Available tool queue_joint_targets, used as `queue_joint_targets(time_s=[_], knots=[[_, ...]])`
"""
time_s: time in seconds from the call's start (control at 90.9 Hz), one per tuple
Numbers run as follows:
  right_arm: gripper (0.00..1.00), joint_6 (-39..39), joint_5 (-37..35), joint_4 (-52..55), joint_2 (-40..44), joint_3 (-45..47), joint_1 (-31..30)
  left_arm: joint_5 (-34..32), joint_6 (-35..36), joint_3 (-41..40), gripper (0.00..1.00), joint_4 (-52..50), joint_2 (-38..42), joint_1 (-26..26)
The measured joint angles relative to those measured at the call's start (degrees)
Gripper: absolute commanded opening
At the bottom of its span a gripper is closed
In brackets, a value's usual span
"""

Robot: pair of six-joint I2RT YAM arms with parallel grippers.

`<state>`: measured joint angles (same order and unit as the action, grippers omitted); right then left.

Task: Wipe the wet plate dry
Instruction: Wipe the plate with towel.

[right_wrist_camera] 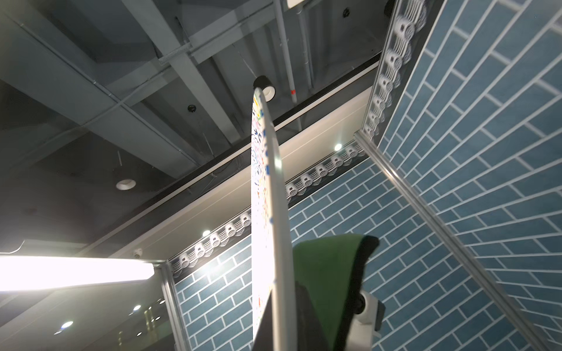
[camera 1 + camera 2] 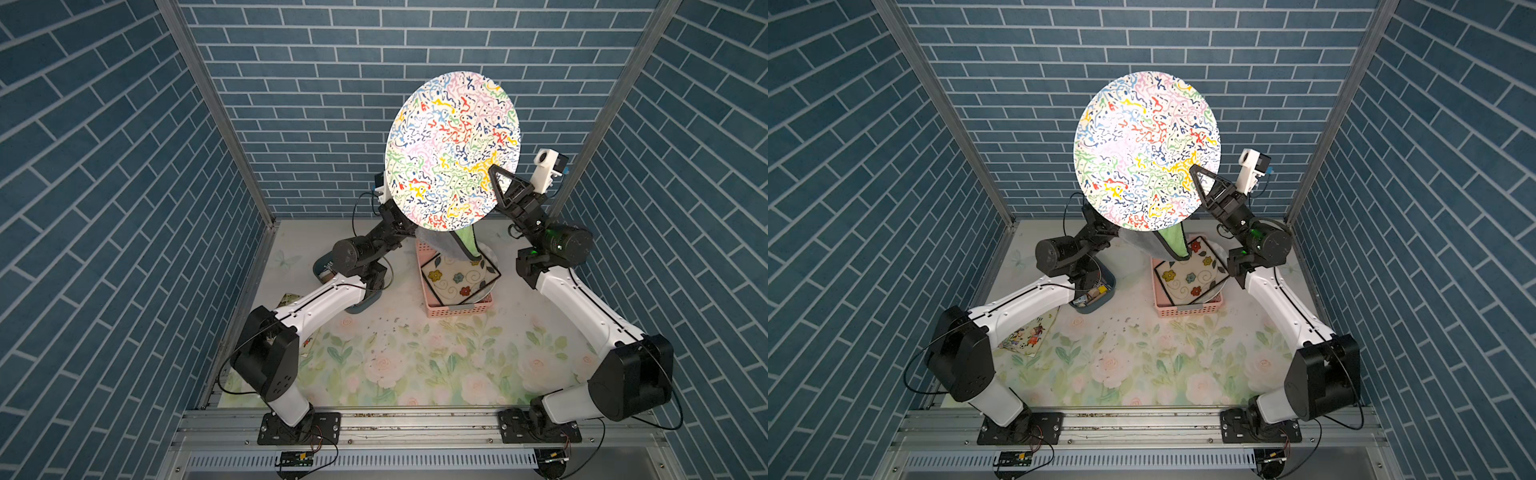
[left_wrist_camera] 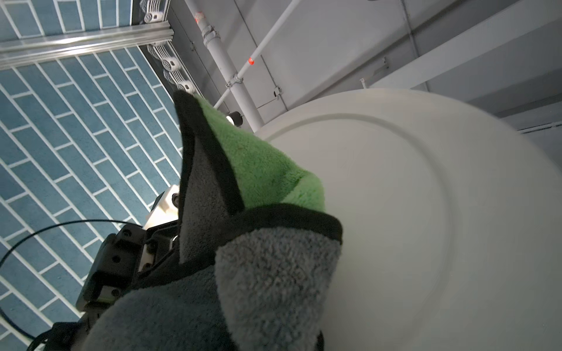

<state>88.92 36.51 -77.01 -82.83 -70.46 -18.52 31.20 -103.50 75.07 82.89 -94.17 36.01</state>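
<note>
The round plate (image 2: 453, 149) with its multicoloured squiggle pattern stands upright high above the table in both top views (image 2: 1146, 149). My right gripper (image 2: 495, 174) is shut on its lower right rim, and the right wrist view shows the plate (image 1: 275, 212) edge-on between the dark fingers (image 1: 307, 319). A green and grey cloth (image 2: 463, 245) hangs behind the plate's lower edge. In the left wrist view the cloth (image 3: 273, 273) lies against the plate's plain white back (image 3: 425, 212) and covers my left gripper, which is shut on it.
Under the plate, a pink basket (image 2: 457, 311) holds a square flowered dish (image 2: 455, 279). A blue-grey tub (image 2: 1098, 293) sits beneath my left arm, with a picture card (image 2: 1030, 334) beside it. Blue brick walls close in three sides.
</note>
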Motion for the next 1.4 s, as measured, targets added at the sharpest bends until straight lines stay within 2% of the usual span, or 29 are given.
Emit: queue_joint_targets(time_s=[0.11,0.209,0.308,0.396,0.484,0.572,0.671,0.737,0.814,0.913,0.99,1.078,1.177,1.265,1.397], knots=[[0.00,1.0,-1.4,-0.7,3.2,7.9,0.1,-0.2,-1.2,3.4,0.00,-0.1,-0.1,-3.5],[0.00,1.1,-2.7,-2.4,5.7,14.2,-3.8,-1.4,-2.4,8.7,0.00,0.4,-1.2,-5.4],[0.00,-0.8,-3.9,-3.8,5.9,15.2,-9.6,-2.3,-3.3,11.9,0.00,2.5,-2.6,-4.5],[0.00,-2.5,-3.2,-5.2,4.2,13.1,-12.3,-3.3,-3.3,12.2,0.00,4.0,-3.4,-1.4],[0.00,-3.4,-2.2,-5.9,1.9,7.8,-10.7,-4.4,-2.9,10.3,0.00,4.1,-3.9,2.1],[0.00,-3.2,-2.2,-4.7,1.3,4.4,-5.7,-4.5,-2.6,6.4,0.00,4.2,-3.9,3.6],[0.00,-2.1,-2.9,-4.2,2.3,6.0,0.3,-4.4,-2.5,4.4,0.00,3.2,-3.9,1.9],[0.00,-2.1,-3.5,-3.7,3.4,9.1,1.0,-4.2,-2.5,4.5,0.00,2.1,-3.7,-0.5],[0.00,-2.5,-4.2,-2.6,4.8,14.1,-2.1,-4.2,-2.8,6.8,0.00,1.7,-3.6,-3.3],[0.00,-4.3,-5.1,-2.9,5.7,17.5,-9.0,-4.5,-3.8,12.2,0.00,1.6,-4.6,-4.9],[0.00,-6.8,-5.2,-3.6,5.9,17.4,-13.4,-4.6,-4.5,15.2,0.00,3.2,-5.6,-3.6],[0.00,-8.5,-5.1,-5.1,5.6,15.8,-14.4,-5.8,-4.7,16.1,0.00,4.3,-5.9,-0.3],[0.00,-9.4,-4.4,-5.6,4.3,10.7,-13.3,-6.6,-4.0,13.6,0.00,4.7,-5.9,4.1],[0.00,-8.6,-4.4,-5.1,3.3,6.5,-10.3,-6.6,-3.7,6.2,0.00,5.3,-4.6,6.8],[0.00,-4.3,-5.0,-4.9,2.1,6.2,-3.3,-6.6,-2.7,-5.9,0.00,4.2,-0.9,6.6]])
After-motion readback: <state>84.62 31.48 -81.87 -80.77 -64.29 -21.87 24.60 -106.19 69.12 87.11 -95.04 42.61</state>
